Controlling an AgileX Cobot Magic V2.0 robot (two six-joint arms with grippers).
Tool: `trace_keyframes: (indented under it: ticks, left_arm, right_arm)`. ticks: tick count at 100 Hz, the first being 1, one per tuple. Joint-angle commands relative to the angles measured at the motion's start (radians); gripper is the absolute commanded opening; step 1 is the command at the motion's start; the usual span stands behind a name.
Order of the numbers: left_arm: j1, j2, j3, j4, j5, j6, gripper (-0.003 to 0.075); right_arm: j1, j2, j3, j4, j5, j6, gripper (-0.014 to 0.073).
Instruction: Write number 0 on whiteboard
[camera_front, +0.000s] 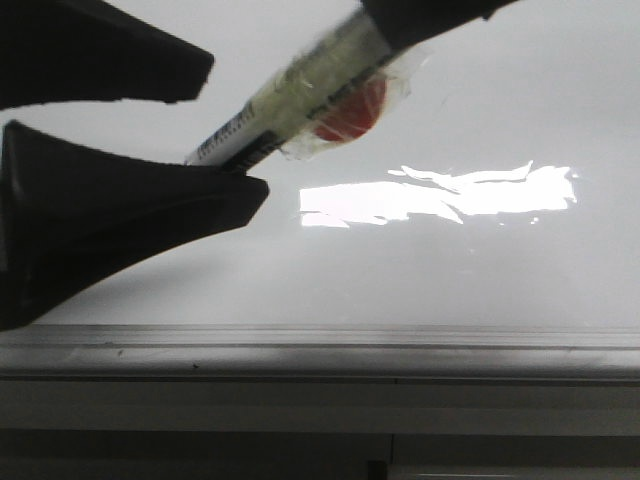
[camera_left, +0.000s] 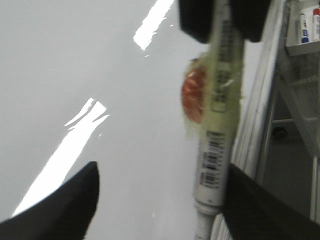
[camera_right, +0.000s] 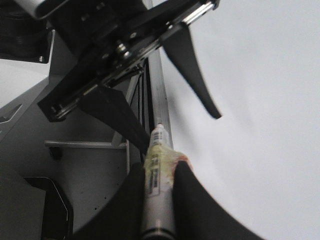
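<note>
The right gripper (camera_right: 159, 187) is clamped on the barrel of a marker (camera_front: 290, 100), whose free end points into the gap of the left gripper (camera_front: 215, 125). The left jaws stand spread wide, one finger above the marker's end and one below in the left half of the front view. This looks like a handover, or a cap being pulled, before any writing. A wad of clear tape with a red disc (camera_front: 350, 112) sits mid-barrel, probably as a grip aid. Behind both, the whiteboard (camera_front: 450, 280) fills the frame, its metal rail (camera_front: 400, 350) running along the bottom. A bright glare patch (camera_front: 440, 195) lies centre-right. No number 0 shows on the board yet.
</note>
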Motion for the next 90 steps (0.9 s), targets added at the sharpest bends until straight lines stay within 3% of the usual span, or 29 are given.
trace_keyframes:
  ticks: [1,14,34,47,54,58,72,81,90]
  left_arm:
    - [-0.002,-0.041,-0.036,-0.138,-0.106,0.04,0.0624]
    - [-0.002,-0.12,-0.036,-0.233,-0.058,0.177,0.0639]
    - [-0.002,-0.31,-0.036,-0.255,0.154,0.185,0.0639]
    - [-0.002,-0.423,-0.01,-0.34,0.153,0.199,0.0615]
    - [-0.002,-0.478,0.007,-0.385,0.095,0.21,0.0543]
    - [-0.002,-0.507,0.018,-0.419,0.059,0.255,0.0464]
    - [-0.002,-0.581,0.046,-0.672,-0.092,0.515,-0.0025]
    - [-0.002,-0.596,0.046,-0.882,-0.224,0.642,-0.002]
    - [-0.002,-0.605,0.046,-1.017,-0.369,0.667,-0.002]
  right_arm:
    - [0.003,-0.009,-0.028,0.03,-0.011,-0.003,-0.0069]
    - [0.003,-0.009,-0.028,0.038,-0.016,-0.003,-0.0069]
    - [0.003,-0.007,-0.026,0.038,-0.062,-0.003,-0.007]
    - [0.003,0.005,-0.026,0.038,-0.098,-0.003,-0.007]
    - [0.003,0.026,-0.026,0.038,-0.118,-0.003,-0.007]
    - [0.003,0.041,-0.026,0.038,-0.127,-0.003,-0.007]
    - [0.003,0.096,-0.026,0.047,-0.151,-0.003,-0.0069]
    - [0.003,0.128,-0.026,0.081,-0.19,-0.003,-0.007]
    - [0.003,0.162,-0.026,0.083,-0.25,-0.003,-0.0069]
